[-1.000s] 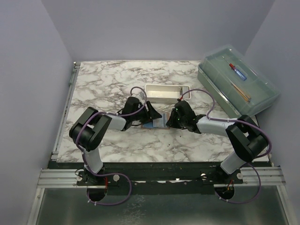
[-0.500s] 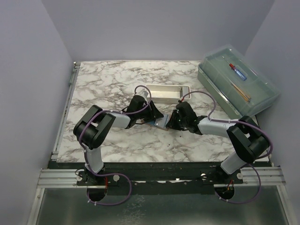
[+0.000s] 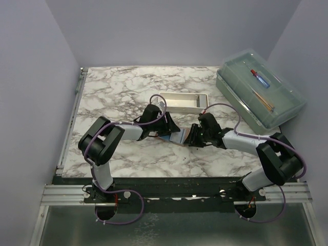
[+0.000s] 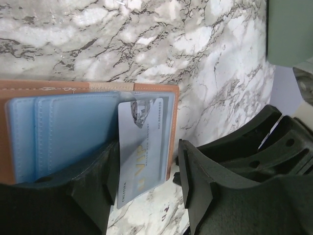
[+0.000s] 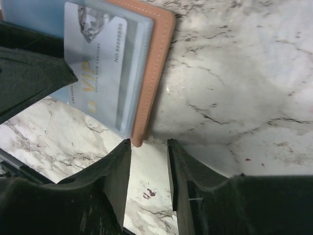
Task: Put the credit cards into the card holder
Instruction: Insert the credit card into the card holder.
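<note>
The card holder (image 4: pixel 49 87) lies open on the marble, tan rim around blue-grey panels, and shows between both grippers in the top view (image 3: pixel 177 136). One pale credit card (image 4: pixel 142 147) with gold "VIP" lettering sits partly in its end pocket, and its near end stays within the rim. My left gripper (image 4: pixel 147 161) is open, its jaws on either side of that end. In the right wrist view the same credit card (image 5: pixel 93 83) and card holder (image 5: pixel 152 73) lie just ahead. My right gripper (image 5: pixel 149 147) is open and empty, the wallet's corner at its mouth.
A white rectangular tray (image 3: pixel 179 101) stands just behind the grippers. A large clear lidded box (image 3: pixel 259 87) with tools inside sits at the back right. The left gripper's finger (image 5: pixel 29 73) reaches into the right wrist view beside the card.
My right gripper has drawn back to the right from the wallet and its jaws have widened. My left gripper has shifted slightly right and narrowed.
</note>
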Controlling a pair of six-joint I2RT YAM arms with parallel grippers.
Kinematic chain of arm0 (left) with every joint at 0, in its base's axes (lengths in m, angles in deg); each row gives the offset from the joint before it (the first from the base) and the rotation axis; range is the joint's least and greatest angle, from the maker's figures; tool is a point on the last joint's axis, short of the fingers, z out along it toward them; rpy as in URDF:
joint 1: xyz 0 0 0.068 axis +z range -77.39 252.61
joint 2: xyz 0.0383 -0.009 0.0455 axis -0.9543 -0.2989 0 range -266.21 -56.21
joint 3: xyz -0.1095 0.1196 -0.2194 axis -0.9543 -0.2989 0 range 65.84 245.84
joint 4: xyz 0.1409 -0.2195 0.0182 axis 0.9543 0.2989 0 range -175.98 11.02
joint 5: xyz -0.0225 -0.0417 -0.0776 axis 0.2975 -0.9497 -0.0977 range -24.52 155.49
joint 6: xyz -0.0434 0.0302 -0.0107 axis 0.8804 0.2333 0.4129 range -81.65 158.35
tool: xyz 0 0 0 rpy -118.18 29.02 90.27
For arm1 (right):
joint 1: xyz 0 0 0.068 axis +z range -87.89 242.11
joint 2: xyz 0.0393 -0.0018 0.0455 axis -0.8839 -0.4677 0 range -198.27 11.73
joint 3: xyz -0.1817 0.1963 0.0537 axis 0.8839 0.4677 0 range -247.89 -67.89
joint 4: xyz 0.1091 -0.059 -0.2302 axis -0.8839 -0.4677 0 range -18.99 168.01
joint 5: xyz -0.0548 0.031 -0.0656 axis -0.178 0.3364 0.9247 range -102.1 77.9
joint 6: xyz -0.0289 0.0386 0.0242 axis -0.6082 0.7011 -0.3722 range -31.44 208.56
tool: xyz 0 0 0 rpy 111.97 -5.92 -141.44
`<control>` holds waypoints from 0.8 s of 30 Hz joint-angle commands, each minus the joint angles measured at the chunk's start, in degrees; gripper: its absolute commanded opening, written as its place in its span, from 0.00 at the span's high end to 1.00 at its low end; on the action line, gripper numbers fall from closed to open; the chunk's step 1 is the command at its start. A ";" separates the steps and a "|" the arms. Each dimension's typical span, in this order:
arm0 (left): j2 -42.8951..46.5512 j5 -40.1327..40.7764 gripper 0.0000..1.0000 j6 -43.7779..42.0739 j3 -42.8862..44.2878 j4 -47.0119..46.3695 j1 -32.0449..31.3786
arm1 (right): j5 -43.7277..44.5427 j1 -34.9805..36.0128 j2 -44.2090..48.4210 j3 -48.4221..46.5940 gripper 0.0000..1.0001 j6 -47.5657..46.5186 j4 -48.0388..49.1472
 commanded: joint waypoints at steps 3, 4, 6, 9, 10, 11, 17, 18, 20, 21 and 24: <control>1.16 2.29 0.45 -6.83 1.23 13.73 -2.15 | -2.70 -4.57 0.49 2.11 0.58 -2.36 -5.07; 1.25 3.17 0.45 -7.63 1.78 14.79 -2.55 | -3.84 -5.25 -0.08 2.30 0.58 -2.47 -3.90; 0.72 4.37 0.44 -8.79 3.36 16.97 -3.61 | -6.79 -6.35 -2.17 2.38 0.59 -2.44 -1.17; -1.33 3.27 0.44 -7.48 5.10 16.93 -6.63 | -10.05 -6.63 -5.47 1.28 0.62 -1.62 2.48; -2.57 2.65 0.44 -6.74 6.05 16.85 -7.69 | -11.17 -6.62 -6.52 1.16 0.64 -1.17 4.64; -3.09 1.48 0.44 -5.35 6.30 15.72 -8.56 | -11.89 -6.62 -6.97 1.14 0.67 -0.70 5.43; 0.76 7.43 0.36 -9.03 7.59 22.82 -8.46 | -11.40 -8.60 -4.58 3.15 0.72 -0.91 4.17; 1.16 8.88 0.36 -10.54 8.73 25.97 -8.42 | -10.53 -8.79 -3.97 3.46 0.72 -1.46 3.40; 1.97 11.27 0.35 -12.11 9.78 29.63 -8.46 | -9.54 -8.81 -3.52 3.41 0.72 -2.69 2.35; 2.57 11.88 0.34 -12.26 9.47 29.90 -8.47 | -9.31 -8.83 -3.50 3.43 0.72 -2.91 2.31; 3.00 13.31 0.33 -12.42 9.44 30.61 -8.49 | -9.11 -8.83 -3.85 3.75 0.71 -2.97 2.31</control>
